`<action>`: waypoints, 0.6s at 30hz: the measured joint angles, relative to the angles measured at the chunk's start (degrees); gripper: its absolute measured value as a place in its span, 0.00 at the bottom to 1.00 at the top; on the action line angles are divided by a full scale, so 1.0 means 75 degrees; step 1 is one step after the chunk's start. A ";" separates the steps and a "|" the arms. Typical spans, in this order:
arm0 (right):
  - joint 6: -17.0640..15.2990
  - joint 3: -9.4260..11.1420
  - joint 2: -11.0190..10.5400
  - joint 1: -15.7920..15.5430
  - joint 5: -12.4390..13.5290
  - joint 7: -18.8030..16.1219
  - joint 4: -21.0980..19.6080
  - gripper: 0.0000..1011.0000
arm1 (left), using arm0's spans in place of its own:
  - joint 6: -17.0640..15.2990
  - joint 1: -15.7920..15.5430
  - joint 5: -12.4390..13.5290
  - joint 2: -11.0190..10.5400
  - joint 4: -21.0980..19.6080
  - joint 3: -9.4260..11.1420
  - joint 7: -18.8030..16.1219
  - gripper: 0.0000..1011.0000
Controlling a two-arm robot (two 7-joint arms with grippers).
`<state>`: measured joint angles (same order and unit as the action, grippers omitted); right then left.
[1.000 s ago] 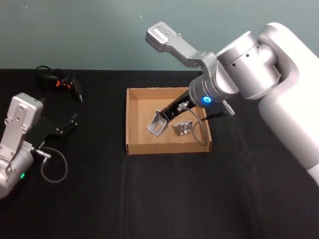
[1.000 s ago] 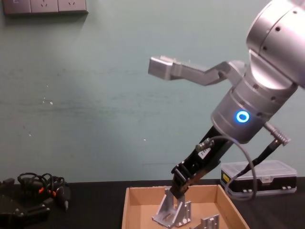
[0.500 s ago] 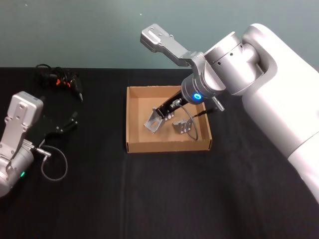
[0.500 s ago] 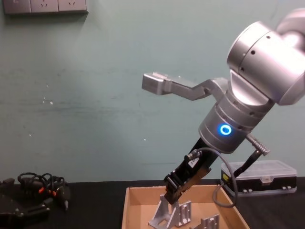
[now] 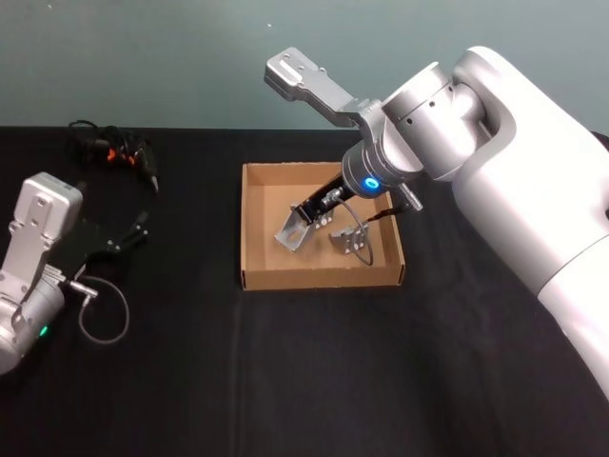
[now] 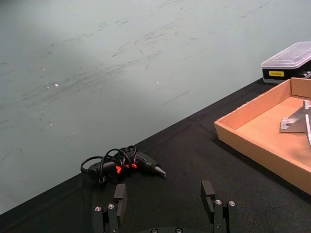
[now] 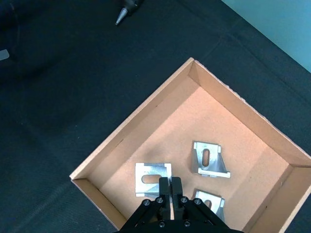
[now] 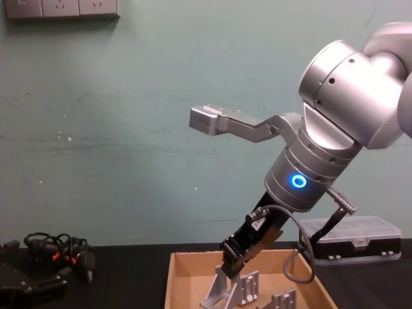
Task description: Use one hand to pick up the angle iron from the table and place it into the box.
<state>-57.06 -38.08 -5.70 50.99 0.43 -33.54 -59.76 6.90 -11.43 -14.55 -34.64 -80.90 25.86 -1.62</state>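
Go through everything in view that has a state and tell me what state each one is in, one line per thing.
right pincer: shut on a bracket, reaching down into the box.
held angle iron: gripped at its top edge, over the box floor.
box: open-topped, three angle irons within its walls.
other two angle irons: loose on the box floor.
left pincer: open, idle low over the table.
plastic case: lid closed.

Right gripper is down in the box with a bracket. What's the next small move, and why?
Probably open the jaws and let go. The right gripper is shut on a bracket already inside the box, low over its floor, beside two other brackets. The left gripper sits idle, open, over the table.
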 joint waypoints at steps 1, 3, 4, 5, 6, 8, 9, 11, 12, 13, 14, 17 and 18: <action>-0.0005 -0.0001 -0.0005 -0.0004 0.0001 0.0000 -0.0011 0.04 | 0.0000 0.0000 0.0000 0.0000 0.0001 0.0000 0.0000 0.99; -0.0009 -0.0001 -0.0010 -0.0009 0.0004 0.0000 -0.0024 0.08 | 0.0000 0.0000 0.0000 0.0000 0.0001 0.0000 0.0000 0.99; -0.0011 -0.0001 -0.0011 -0.0011 0.0005 -0.0002 -0.0028 0.09 | 0.0000 0.0000 0.0000 0.0000 0.0000 0.0000 0.0000 0.99; -0.0016 -0.0001 -0.0015 -0.0014 0.0008 -0.0004 -0.0036 0.12 | 0.0000 0.0000 0.0000 0.0000 0.0000 0.0000 0.0000 0.99; -0.0018 -0.0001 -0.0018 -0.0015 0.0009 -0.0005 -0.0041 0.14 | 0.0000 0.0000 0.0000 0.0000 0.0001 0.0000 0.0000 0.99; -0.0023 -0.0001 -0.0023 -0.0019 0.0013 -0.0008 -0.0051 0.22 | 0.0000 0.0000 -0.0001 0.0000 0.0000 0.0000 0.0000 0.99; -0.0024 -0.0001 -0.0024 -0.0019 0.0015 -0.0009 -0.0054 0.22 | 0.0000 0.0000 0.0000 0.0000 0.0000 0.0000 0.0000 0.99; -0.0026 -0.0001 -0.0027 -0.0021 0.0018 -0.0011 -0.0059 0.27 | 0.0000 0.0000 0.0000 0.0000 0.0000 0.0000 0.0000 0.99; -0.0027 -0.0001 -0.0028 -0.0021 0.0019 -0.0012 -0.0061 0.32 | 0.0000 0.0000 0.0000 0.0000 0.0000 0.0001 0.0000 0.99; -0.0029 -0.0001 -0.0030 -0.0022 0.0021 -0.0014 -0.0067 0.36 | 0.0000 0.0000 0.0000 0.0000 0.0000 0.0000 0.0000 0.99; -0.0029 -0.0001 -0.0030 -0.0023 0.0022 -0.0014 -0.0070 0.38 | 0.0000 0.0000 0.0000 0.0000 0.0000 0.0000 0.0000 0.99; -0.0031 -0.0001 -0.0032 -0.0025 0.0026 -0.0017 -0.0078 0.47 | 0.0000 0.0000 0.0000 0.0000 0.0000 0.0000 0.0000 0.99; -0.0032 -0.0001 -0.0034 -0.0026 0.0027 -0.0018 -0.0081 0.49 | 0.0000 0.0000 -0.0001 0.0000 0.0000 0.0000 0.0000 0.99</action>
<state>-57.31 -38.09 -5.95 50.79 0.64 -33.67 -60.36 6.91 -11.43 -14.55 -34.65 -80.90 25.86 -1.62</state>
